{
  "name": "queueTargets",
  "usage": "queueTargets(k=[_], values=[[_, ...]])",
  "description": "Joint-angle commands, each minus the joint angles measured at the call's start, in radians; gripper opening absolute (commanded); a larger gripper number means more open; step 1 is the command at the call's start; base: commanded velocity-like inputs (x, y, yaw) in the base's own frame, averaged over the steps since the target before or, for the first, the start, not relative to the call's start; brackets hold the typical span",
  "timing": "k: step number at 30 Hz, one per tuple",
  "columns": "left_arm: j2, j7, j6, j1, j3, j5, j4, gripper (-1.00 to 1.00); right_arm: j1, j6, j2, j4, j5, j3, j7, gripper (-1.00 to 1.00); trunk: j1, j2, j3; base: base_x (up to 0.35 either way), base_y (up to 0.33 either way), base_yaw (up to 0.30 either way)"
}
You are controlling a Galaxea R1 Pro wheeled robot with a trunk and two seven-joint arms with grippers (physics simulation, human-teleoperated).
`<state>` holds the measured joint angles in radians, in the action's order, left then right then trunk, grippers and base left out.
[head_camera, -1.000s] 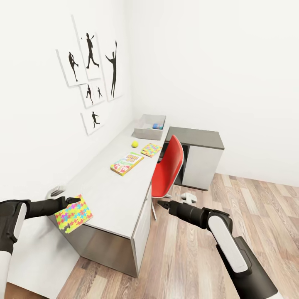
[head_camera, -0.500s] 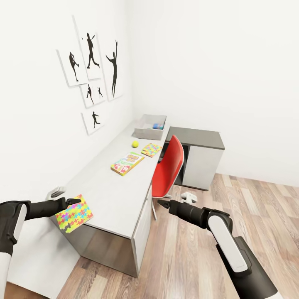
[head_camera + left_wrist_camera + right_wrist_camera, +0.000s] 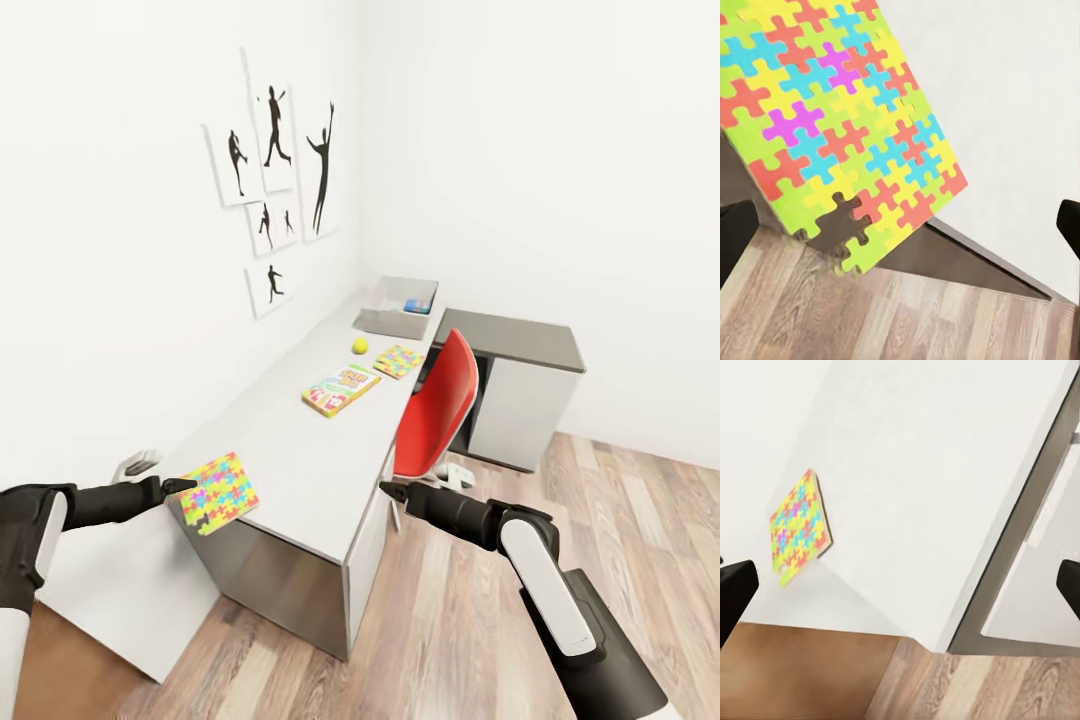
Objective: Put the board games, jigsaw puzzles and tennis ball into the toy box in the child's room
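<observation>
One jigsaw puzzle lies on the near corner of the table, overhanging the edge; one piece is missing from it. My left gripper is open right at its left edge, fingers spread wide and holding nothing. Farther along the table lie the SKIP-BO board game, the tennis ball and a second jigsaw puzzle. The toy box stands at the far end with a blue board game inside. My right gripper is open over the floor beside the table. The bed is out of view.
A red chair is pushed against the table's front. Beyond it is the lower dark-grey section. White drawers face the wooden floor. Framed silhouettes hang on the wall to the left.
The whole view has shifted, so the table and its things sit further right in the picture. Both arms hold the same pose. The near puzzle stays on the table corner.
</observation>
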<state>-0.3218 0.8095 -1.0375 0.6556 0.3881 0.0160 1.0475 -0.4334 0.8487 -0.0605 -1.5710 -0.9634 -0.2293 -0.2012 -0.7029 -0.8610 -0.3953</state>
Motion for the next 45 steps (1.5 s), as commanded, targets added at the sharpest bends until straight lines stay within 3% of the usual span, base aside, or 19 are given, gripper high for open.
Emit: queueTargets(k=[1, 21, 45], values=[[0.001, 0.005, -0.007, 0.001, 0.001, 0.002, 0.0, 1.0, -0.001, 0.001, -0.001, -0.001, -0.011, -0.001, -0.01, 1.0, 0.0, -0.001, -0.001, -0.009, -0.002, 0.281], [0.005, 0.008, -0.007, 0.001, 0.0, 0.002, 0.001, 1.0, -0.001, 0.001, -0.001, -0.001, -0.011, -0.003, -0.01, 1.0, 0.0, -0.001, -0.001, -0.202, 0.0, 0.284], [0.007, 0.008, -0.006, 0.001, -0.001, 0.002, 0.001, 1.0, -0.001, 0.001, 0.001, -0.001, -0.011, -0.007, -0.01, 1.0, 0.0, -0.001, -0.001, -0.014, 0.0, 0.286]])
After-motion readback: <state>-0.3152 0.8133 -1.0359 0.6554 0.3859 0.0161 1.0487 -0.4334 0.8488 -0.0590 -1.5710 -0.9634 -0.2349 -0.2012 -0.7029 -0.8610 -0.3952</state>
